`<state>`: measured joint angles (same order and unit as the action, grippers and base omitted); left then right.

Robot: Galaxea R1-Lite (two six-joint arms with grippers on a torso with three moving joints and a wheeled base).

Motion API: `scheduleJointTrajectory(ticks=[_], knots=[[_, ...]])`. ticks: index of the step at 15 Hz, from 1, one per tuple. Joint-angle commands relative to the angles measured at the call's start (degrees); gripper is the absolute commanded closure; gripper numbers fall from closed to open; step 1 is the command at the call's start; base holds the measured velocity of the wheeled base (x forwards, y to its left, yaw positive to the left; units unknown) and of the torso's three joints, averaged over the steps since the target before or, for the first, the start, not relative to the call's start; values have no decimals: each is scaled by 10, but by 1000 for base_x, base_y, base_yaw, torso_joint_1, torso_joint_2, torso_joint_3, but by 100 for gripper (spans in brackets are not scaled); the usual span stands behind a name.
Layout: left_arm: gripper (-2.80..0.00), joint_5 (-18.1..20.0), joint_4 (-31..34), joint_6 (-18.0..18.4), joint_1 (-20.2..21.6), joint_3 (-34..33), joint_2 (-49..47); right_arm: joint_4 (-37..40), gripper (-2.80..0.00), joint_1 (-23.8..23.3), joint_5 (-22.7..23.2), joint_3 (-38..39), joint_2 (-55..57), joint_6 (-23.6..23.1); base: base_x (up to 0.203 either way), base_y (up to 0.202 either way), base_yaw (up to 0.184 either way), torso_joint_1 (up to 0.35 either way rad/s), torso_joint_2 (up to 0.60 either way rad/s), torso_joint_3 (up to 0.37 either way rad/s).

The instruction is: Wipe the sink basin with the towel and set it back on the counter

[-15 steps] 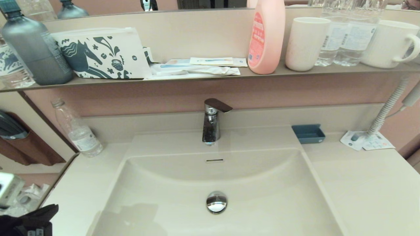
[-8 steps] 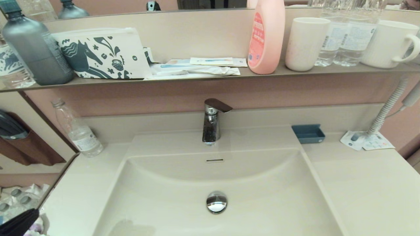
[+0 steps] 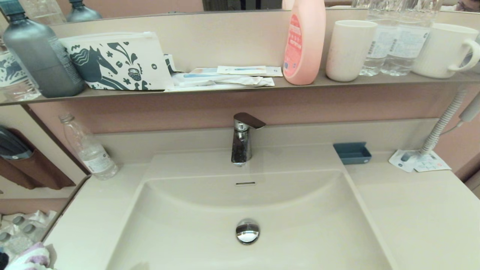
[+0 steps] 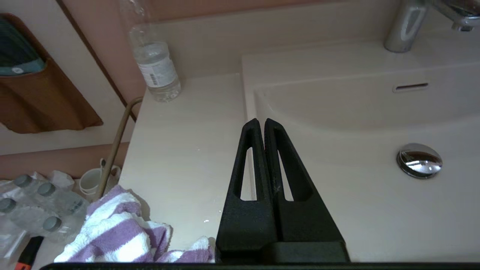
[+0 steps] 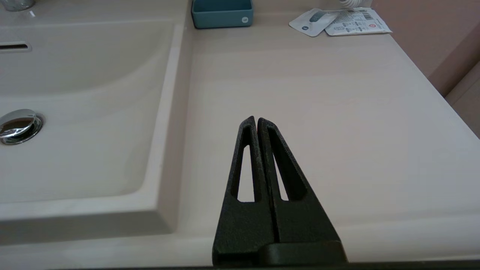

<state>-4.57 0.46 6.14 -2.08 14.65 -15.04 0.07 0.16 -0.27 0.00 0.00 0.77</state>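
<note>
The purple and white striped towel (image 4: 112,228) lies crumpled on the counter (image 4: 180,157) at its front left corner; a bit of the towel (image 3: 32,255) shows at the head view's bottom left. My left gripper (image 4: 261,122) is shut and empty, held above the counter beside the towel, by the sink basin's (image 4: 356,123) left rim. The beige sink basin (image 3: 210,217) holds only its chrome drain plug (image 3: 247,230). My right gripper (image 5: 255,119) is shut and empty over the counter (image 5: 318,112) right of the basin. Neither gripper shows in the head view.
A faucet (image 3: 242,140) stands behind the basin. A clear bottle (image 3: 88,148) stands at the counter's back left, a blue dish (image 3: 352,152) and sachets (image 3: 418,161) at the back right. The shelf (image 3: 225,90) above carries bottles, cups and a horse-print pouch (image 3: 116,62).
My left arm has drawn back out of the head view at the bottom left, leaving the towel lying on the counter corner.
</note>
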Motion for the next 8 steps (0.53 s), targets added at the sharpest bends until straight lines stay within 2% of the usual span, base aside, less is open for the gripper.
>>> scheduleJointTrajectory(ticks=[1,6,8], knots=[[0,0,1,1,7,-5,31,0,0,0,0,0,0,0,0,0,0,0,0,0],[0,-2,46,7,16,-6,96,0,0,0,0,0,0,0,0,0,0,0,0,0],[0,-1,86,30,17,-8,140,0,0,0,0,0,0,0,0,0,0,0,0,0]])
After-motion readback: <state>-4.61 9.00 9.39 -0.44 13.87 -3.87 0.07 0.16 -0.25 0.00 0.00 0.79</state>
